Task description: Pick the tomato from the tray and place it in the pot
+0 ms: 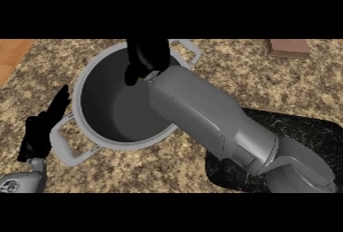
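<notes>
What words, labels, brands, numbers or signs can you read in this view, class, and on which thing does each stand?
None: no readable text shows anywhere in the head view.
The pot, the tray, the brown block, the counter, the right hand and the left hand all bear no lettering, number or sign.

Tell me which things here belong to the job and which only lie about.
For the job: pot, tray, right hand above the pot. The tomato does not show.
Lying about: brown block at the far right; left hand, resting open at the left.
</notes>
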